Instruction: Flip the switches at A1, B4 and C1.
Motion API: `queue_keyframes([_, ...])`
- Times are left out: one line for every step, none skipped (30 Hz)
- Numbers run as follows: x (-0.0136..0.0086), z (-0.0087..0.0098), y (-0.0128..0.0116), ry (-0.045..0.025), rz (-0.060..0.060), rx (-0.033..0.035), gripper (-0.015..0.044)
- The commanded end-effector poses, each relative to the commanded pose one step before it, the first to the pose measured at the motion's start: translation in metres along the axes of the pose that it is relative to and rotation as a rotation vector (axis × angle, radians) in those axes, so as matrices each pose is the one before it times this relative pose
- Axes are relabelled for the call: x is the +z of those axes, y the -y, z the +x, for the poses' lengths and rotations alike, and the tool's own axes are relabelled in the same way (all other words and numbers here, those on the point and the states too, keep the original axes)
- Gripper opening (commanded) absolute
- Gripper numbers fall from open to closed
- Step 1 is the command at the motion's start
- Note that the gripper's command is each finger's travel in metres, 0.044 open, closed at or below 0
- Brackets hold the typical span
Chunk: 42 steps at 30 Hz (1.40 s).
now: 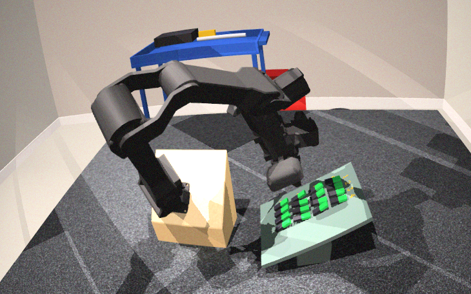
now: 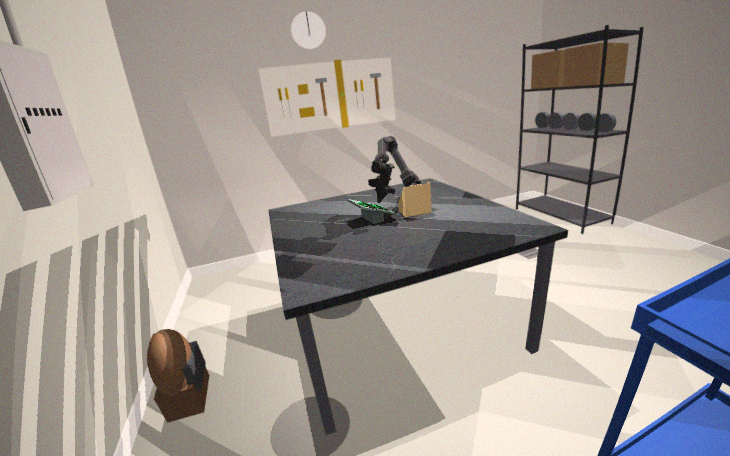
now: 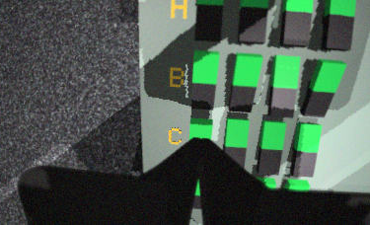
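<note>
The tilted pale green panel (image 1: 339, 220) (image 3: 155, 115) carries rows of green-and-black switches. In the wrist view, A1 (image 3: 208, 22) is at the top, its green end mostly cut off. B4 (image 3: 327, 84) is at the right end of row B and looks slanted differently from its neighbours. C1 (image 3: 201, 128) shows its green end just beyond my fingertips; its black end is hidden behind them. Which ends are raised is hard to tell. My gripper (image 3: 200, 146) (image 2: 380, 199) is shut and empty, over C1 in the wrist view; contact cannot be told.
A light wooden block (image 1: 193, 233) (image 2: 416, 199) stands beside the panel, near the arm's base. Row D is mostly hidden behind the fingers. Other switches stand close around C1. A blue cart (image 1: 200, 51) (image 2: 696, 322) stands away from the table (image 2: 356, 266).
</note>
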<state>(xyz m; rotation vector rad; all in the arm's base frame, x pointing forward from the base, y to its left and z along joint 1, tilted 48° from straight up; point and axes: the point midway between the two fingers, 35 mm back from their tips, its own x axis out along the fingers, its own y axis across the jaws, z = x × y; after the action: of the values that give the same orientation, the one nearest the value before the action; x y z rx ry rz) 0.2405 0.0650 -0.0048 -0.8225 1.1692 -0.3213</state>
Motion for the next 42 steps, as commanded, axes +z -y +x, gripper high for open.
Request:
queue_keyframes([-0.0027, 0.00571, 0.00006, -0.00495, -0.0133, -0.00844, 0.0])
queue_keyframes([0.00005, 0.00096, -0.00002, 0.00002, 0.0, 0.00004, 0.0])
queue_keyframes([0.00006, 0.00121, -0.00002, 0.00002, 0.0, 0.00003, 0.0])
queue_keyframes([0.00007, 0.00146, -0.00001, 0.00003, 0.0, 0.00002, 0.0])
queue_keyframes([0.00007, 0.00162, 0.0, 0.00004, 0.0, 0.0, 0.0])
queue_keyframes([0.00006, 0.00166, 0.00001, 0.00004, 0.0, -0.00003, 0.0])
queue_keyframes([0.00005, 0.00166, 0.00002, 0.00004, 0.0, -0.00006, 0.0])
queue_keyframes([0.00004, 0.00166, 0.00003, 0.00004, 0.0, -0.00009, 0.0])
queue_keyframes([0.00002, 0.00136, 0.00003, 0.00003, 0.0, -0.0001, 0.0])
queue_keyframes([0.00001, 0.00082, 0.00002, 0.00002, 0.0, -0.00007, 0.0])
queue_keyframes([0.0, 0.00027, 0.00001, 0.00001, 0.0, -0.00002, 0.0])
queue_keyframes([0.0, 0.0, 0.0, 0.0, 0.0, 0.0, 0.0])
queue_keyframes([0.0, 0.0, 0.0, 0.0, 0.0, 0.0, 0.0])
queue_keyframes([0.0, 0.0, 0.0, 0.0, 0.0, 0.0, 0.0])
queue_keyframes([0.0, 0.0, 0.0, 0.0, 0.0, 0.0, 0.0])
queue_keyframes([0.0, 0.0, 0.0, 0.0, 0.0, 0.0, 0.0])
queue_keyframes([0.0, 0.0, 0.0, 0.0, 0.0, 0.0, 0.0])
queue_keyframes([0.0, 0.0, 0.0, 0.0, 0.0, 0.0, 0.0])
queue_keyframes([0.0, 0.0, 0.0, 0.0, 0.0, 0.0, 0.0])
queue_keyframes([0.0, 0.0, 0.0, 0.0, 0.0, 0.0, 0.0])
queue_keyframes([0.0, 0.0, 0.0, 0.0, 0.0, 0.0, 0.0])
queue_keyframes([0.0, 0.0, 0.0, 0.0, 0.0, 0.0, 0.0])
queue_keyframes([0.0, 0.0, 0.0, 0.0, 0.0, 0.0, 0.0])
queue_keyframes([0.0, 0.0, 0.0, 0.0, 0.0, 0.0, 0.0])
queue_keyframes([0.0, 0.0, 0.0, 0.0, 0.0, 0.0, 0.0])
queue_keyframes([0.0, 0.0, 0.0, 0.0, 0.0, 0.0, 0.0])
queue_keyframes([0.0, 0.0, 0.0, 0.0, 0.0, 0.0, 0.0])
queue_keyframes([0.0, 0.0, 0.0, 0.0, 0.0, 0.0, 0.0])
queue_keyframes([0.0, 0.0, 0.0, 0.0, 0.0, 0.0, 0.0])
queue_keyframes([0.0, 0.0, 0.0, 0.0, 0.0, 0.0, 0.0])
queue_keyframes([0.0, 0.0, 0.0, 0.0, 0.0, 0.0, 0.0])
queue_keyframes([0.0, 0.0, 0.0, 0.0, 0.0, 0.0, 0.0])
queue_keyframes([0.0, 0.0, 0.0, 0.0, 0.0, 0.0, 0.0])
queue_keyframes([0.0, 0.0, 0.0, 0.0, 0.0, 0.0, 0.0])
queue_keyframes([0.0, 0.00014, 0.0, 0.0, 0.0, -0.00001, 0.0])
queue_keyframes([0.0, 0.00013, 0.0, 0.0, 0.0, -0.00001, 0.0])
queue_keyframes([0.0, 0.00013, 0.0, 0.0, 0.0, -0.00001, 0.0])
queue_keyframes([0.0, 0.00013, 0.0, 0.0, 0.0, -0.00001, 0.0])
queue_keyframes([0.0, 0.00013, 0.0, 0.0, 0.0, -0.00001, 0.0])
queue_keyframes([0.0, 0.00013, 0.0, 0.0, 0.0, -0.00001, 0.0])
queue_keyframes([0.0, 0.00013, 0.0, 0.0, 0.0, -0.00001, 0.0])
queue_keyframes([0.0, 0.00013, 0.0, 0.0, 0.0, -0.00001, 0.0])
